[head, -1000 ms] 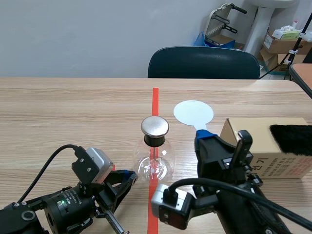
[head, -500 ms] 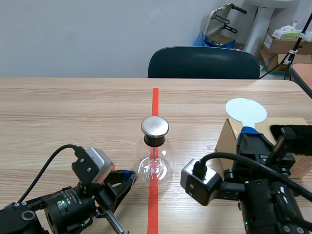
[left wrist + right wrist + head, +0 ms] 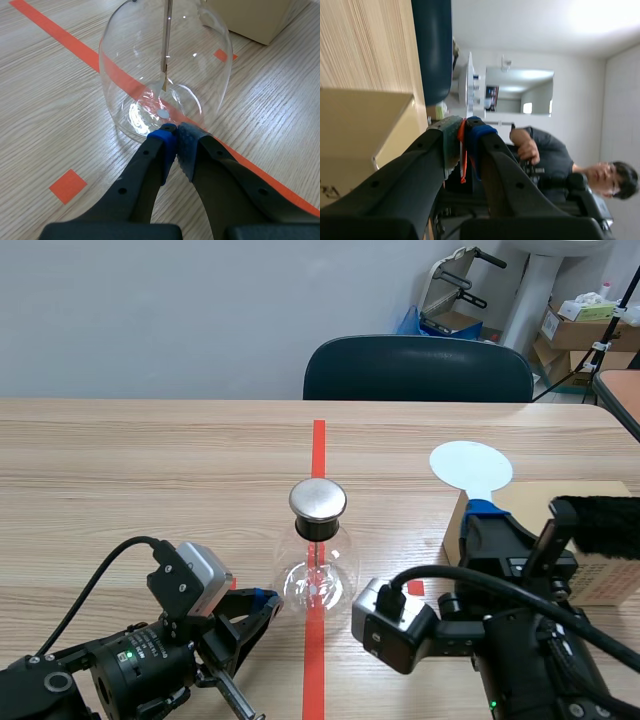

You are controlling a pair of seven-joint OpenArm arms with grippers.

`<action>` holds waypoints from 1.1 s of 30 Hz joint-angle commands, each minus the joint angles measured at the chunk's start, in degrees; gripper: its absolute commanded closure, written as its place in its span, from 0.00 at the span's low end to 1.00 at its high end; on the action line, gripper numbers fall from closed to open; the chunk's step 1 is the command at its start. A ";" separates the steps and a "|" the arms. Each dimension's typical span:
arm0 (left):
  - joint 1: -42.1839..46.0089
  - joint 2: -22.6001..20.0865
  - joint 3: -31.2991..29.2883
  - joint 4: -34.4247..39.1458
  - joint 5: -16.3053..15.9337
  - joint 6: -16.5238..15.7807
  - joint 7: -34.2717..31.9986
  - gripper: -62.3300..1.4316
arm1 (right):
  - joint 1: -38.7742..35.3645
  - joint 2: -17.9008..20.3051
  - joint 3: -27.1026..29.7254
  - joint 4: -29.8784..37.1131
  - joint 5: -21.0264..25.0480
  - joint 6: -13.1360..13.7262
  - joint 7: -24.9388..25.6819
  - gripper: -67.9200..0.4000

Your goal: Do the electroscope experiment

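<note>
The electroscope is a clear glass flask (image 3: 317, 580) with a round metal cap (image 3: 318, 500), standing on the red tape line at the table's middle. Through its glass (image 3: 165, 65) a thin rod with a leaf hangs down. My left gripper (image 3: 262, 612) lies low on the table left of the flask, its fingers shut on nothing, its tips (image 3: 175, 137) just short of the glass. My right gripper (image 3: 480, 518) is shut on the pale handle of a paddle with a pale round disc (image 3: 471, 464), held out flat at the cardboard box's left end. Edge-on, the paddle (image 3: 469, 85) lies between the right gripper (image 3: 464, 127).
A cardboard box (image 3: 600, 575) with a black fur piece (image 3: 600, 525) on top sits at the right; it lies beside my right gripper (image 3: 360, 125). A dark chair (image 3: 418, 368) stands behind the table's far edge. A person (image 3: 555, 160) shows in the right wrist view.
My right arm carried the paddle from beside the flask's cap rightward over the box, then a little way back left. The left arm and flask have not moved.
</note>
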 commanded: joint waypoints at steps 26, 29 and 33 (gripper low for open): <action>0.00 0.28 -0.26 0.52 0.07 -0.13 -0.79 0.93 | 0.39 0.74 0.11 0.96 -0.04 -0.76 29.73 0.98; 0.00 0.28 -0.26 0.52 0.07 -0.13 -0.79 0.93 | 0.39 0.74 0.11 0.96 -0.04 -0.76 30.12 0.98; 0.00 0.28 -0.26 0.52 0.07 -0.13 -0.79 0.93 | 0.39 0.74 0.11 0.96 -0.04 -0.76 30.10 0.98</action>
